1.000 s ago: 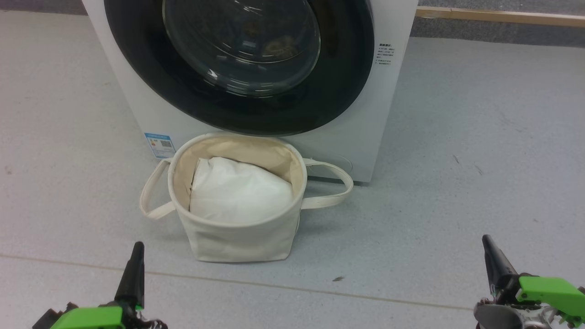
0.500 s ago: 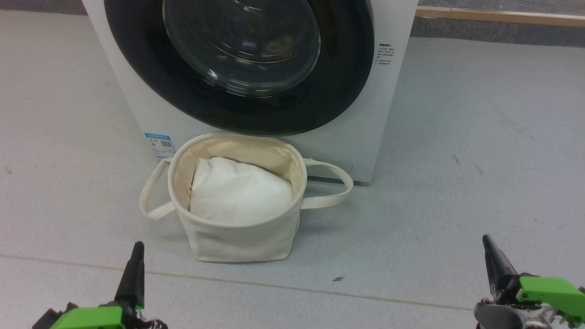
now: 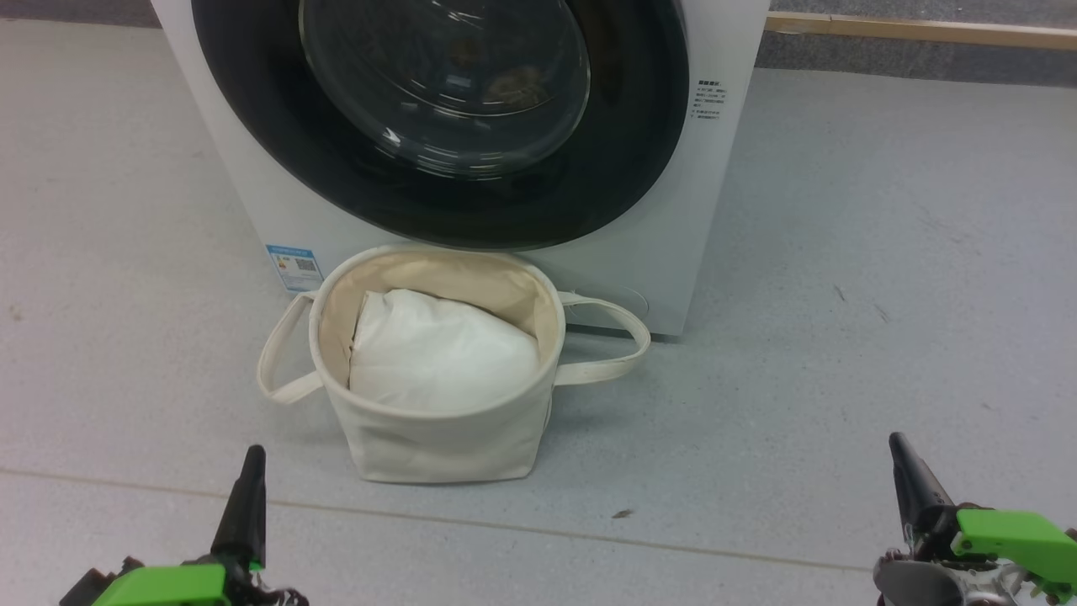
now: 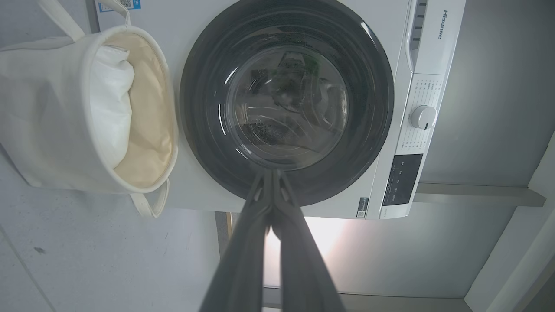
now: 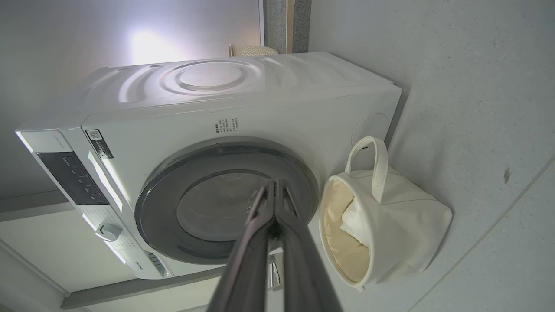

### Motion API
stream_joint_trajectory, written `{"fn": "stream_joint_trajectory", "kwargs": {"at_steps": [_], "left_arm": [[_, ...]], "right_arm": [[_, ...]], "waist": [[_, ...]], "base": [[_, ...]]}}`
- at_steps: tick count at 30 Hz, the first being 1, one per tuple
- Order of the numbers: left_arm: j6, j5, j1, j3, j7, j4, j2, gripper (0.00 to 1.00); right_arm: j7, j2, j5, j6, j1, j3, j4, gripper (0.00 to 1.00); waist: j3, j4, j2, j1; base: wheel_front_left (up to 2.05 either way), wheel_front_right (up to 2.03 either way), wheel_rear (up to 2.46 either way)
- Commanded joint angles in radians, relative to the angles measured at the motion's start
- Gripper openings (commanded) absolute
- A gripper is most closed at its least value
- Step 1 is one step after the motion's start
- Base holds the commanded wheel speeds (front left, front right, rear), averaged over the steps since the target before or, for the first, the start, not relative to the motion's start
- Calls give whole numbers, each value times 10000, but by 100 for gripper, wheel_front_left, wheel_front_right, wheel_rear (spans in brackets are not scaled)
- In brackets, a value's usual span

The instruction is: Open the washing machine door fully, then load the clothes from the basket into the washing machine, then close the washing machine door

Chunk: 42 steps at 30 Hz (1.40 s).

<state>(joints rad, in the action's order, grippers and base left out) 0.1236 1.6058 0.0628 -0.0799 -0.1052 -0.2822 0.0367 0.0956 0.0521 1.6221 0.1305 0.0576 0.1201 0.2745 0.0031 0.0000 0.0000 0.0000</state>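
Note:
The white washing machine stands ahead with its washing machine door closed flat against the front, black rim around a domed glass window. Through the glass I make out only reflections and the dim drum. The cream basket sits on the floor right in front of the washer and holds the plain white clothes. My left gripper is shut and empty at the lower left, well short of the basket. My right gripper is shut and empty at the lower right.
Grey floor spreads around the washer and the basket, with a seam line crossing in front of me. A wooden strip runs along the far wall at the right. The control panel and dial sit at the washer's top.

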Motion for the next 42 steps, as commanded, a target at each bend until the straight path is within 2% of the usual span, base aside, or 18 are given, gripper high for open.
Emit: {"fn": "stream_joint_trajectory", "kwargs": {"at_steps": [1, 42], "left_arm": [[71, 30, 453, -337, -78, 369, 135, 0], [71, 31, 453, -336, -78, 370, 135, 0]], "right_arm": [[91, 62, -48, 2, 493, -169, -303, 0], [134, 26, -92, 2, 498, -116, -300, 0]], "waist": [[0, 0, 0, 0], [0, 0, 0, 0]], "base": [[0, 0, 0], [0, 0, 0]]}}
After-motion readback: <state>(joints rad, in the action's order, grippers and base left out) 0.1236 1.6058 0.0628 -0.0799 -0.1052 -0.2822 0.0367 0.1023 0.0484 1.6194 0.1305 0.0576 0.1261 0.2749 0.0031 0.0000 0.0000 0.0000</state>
